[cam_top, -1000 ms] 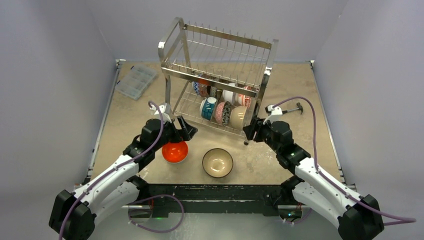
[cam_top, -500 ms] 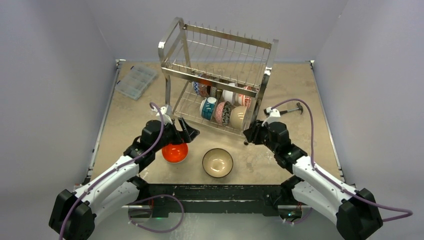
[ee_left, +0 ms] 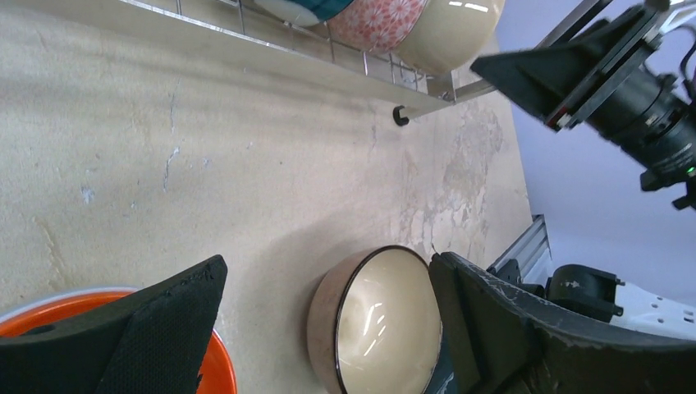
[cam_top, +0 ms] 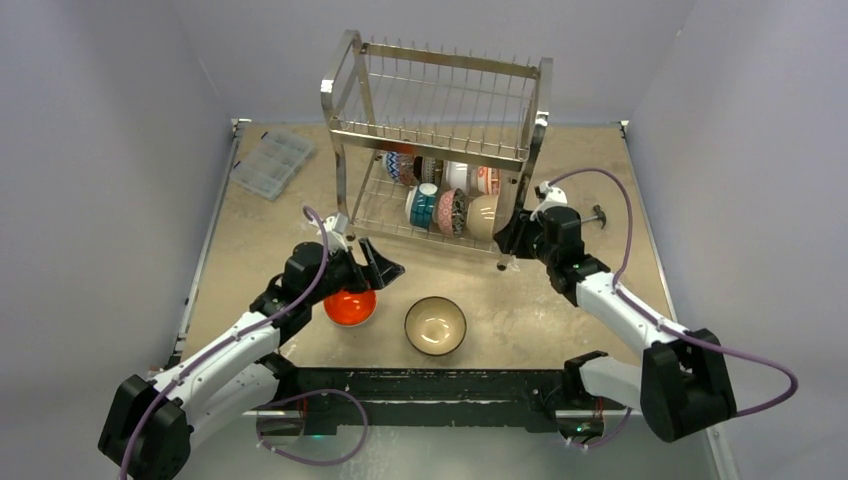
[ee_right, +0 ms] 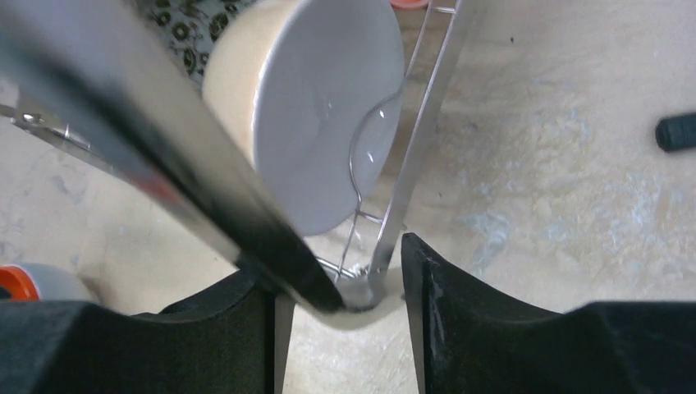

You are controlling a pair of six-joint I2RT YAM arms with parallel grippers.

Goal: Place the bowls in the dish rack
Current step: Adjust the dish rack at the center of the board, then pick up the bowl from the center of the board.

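The dish rack (cam_top: 430, 150) stands at the back middle, with several bowls (cam_top: 445, 205) on edge in its lower tier. My right gripper (cam_top: 510, 235) is half open around the rack's front right leg; the right wrist view shows that leg (ee_right: 410, 164) and corner between the fingers of the right gripper (ee_right: 336, 263), under a cream bowl (ee_right: 312, 107). My left gripper (cam_top: 368, 262) hangs open over the table, holding nothing. An orange-red bowl (cam_top: 350, 305) sits just under it, and a brown bowl (cam_top: 435, 325) with a pale inside lies to its right. In the left wrist view the left gripper (ee_left: 328, 267) spans the orange-red bowl (ee_left: 74, 308) and the brown bowl (ee_left: 382, 320).
A clear plastic compartment box (cam_top: 272, 163) lies at the back left. A black-handled tool (cam_top: 590, 215) rests right of the rack, close to my right wrist. The black front rail (cam_top: 420, 385) bounds the near side of the table.
The rack has slid back and stands straighter, carried by the right gripper, whose arm has stretched forward. The left gripper has hardly shifted.
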